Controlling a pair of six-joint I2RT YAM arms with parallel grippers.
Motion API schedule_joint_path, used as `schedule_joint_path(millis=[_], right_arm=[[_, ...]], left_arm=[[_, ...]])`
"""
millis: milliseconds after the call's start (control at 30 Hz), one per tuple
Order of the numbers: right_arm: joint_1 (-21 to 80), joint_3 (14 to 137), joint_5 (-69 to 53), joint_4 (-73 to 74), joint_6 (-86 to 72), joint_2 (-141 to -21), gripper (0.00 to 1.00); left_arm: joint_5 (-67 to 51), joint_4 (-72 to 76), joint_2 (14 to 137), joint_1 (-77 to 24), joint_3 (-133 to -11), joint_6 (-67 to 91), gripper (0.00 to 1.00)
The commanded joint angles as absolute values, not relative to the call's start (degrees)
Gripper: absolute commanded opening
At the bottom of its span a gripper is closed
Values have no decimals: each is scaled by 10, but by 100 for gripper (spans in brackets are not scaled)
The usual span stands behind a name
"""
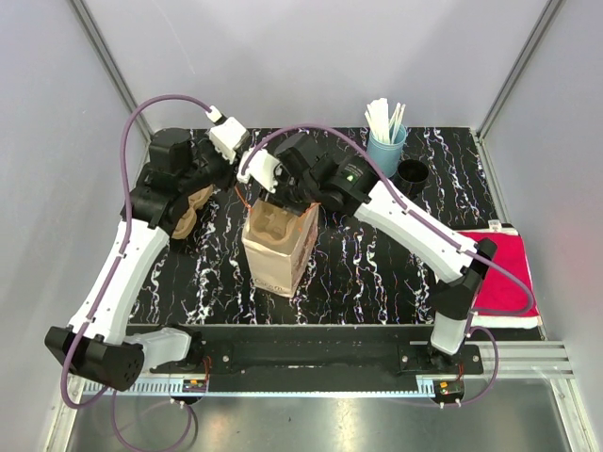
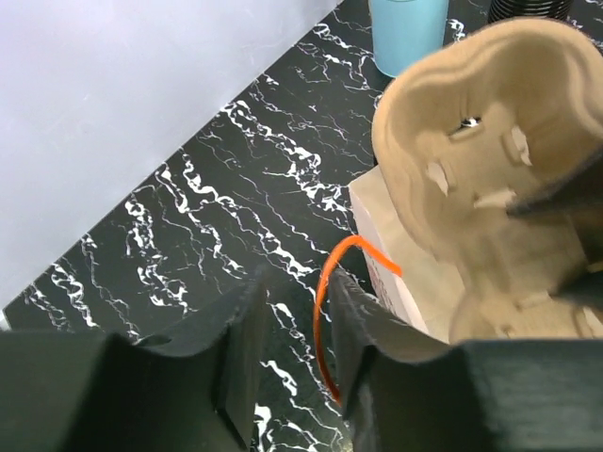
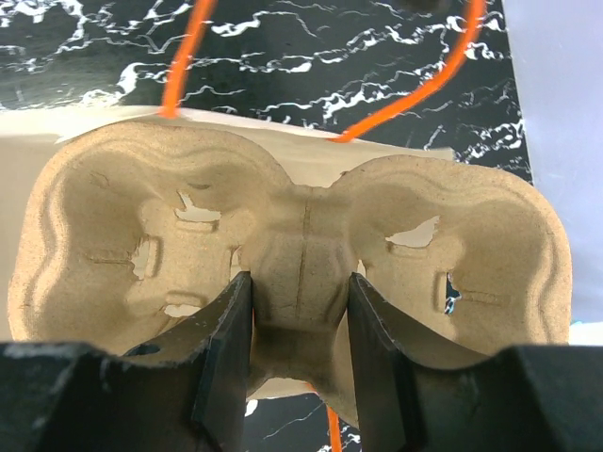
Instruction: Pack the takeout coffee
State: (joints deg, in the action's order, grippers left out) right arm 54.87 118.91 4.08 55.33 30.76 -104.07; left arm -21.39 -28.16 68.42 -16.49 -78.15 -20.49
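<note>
A brown paper bag (image 1: 280,264) with orange handles stands open in the middle of the black marble table (image 1: 377,273). My right gripper (image 1: 287,209) (image 3: 300,320) is shut on the centre ridge of a pulp cup carrier (image 3: 141,235) (image 1: 273,226), held over the bag's mouth. My left gripper (image 1: 256,193) (image 2: 297,348) is high at the bag's left side. Its jaws stand apart with one orange handle (image 2: 325,311) between them, lying against the right finger. The carrier (image 2: 490,122) rises above the bag's wall (image 2: 396,254). No coffee cup shows.
More pulp carriers (image 1: 188,212) lie under the left arm. A blue cup (image 1: 386,146) (image 2: 408,28) holding white sticks stands at the back, with a black stack (image 1: 413,174) beside it. A red cloth (image 1: 499,268) lies at the right edge.
</note>
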Motion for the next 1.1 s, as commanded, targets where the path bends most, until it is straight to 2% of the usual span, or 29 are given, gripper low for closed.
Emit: schedule_joint_path(millis=[0,367,1067], right_arm=[[562,1185,54,544,311,-1003,36],[571,1161,47,546,295,-1002,36],[571,1105,23,481,226,-995,36]], left_arm=[[-193,-232,686,-164,-772,-187,33],[-174,-212,689,-163,-752,-162,9],[-163,-191,683,-163,-737,-134,5]])
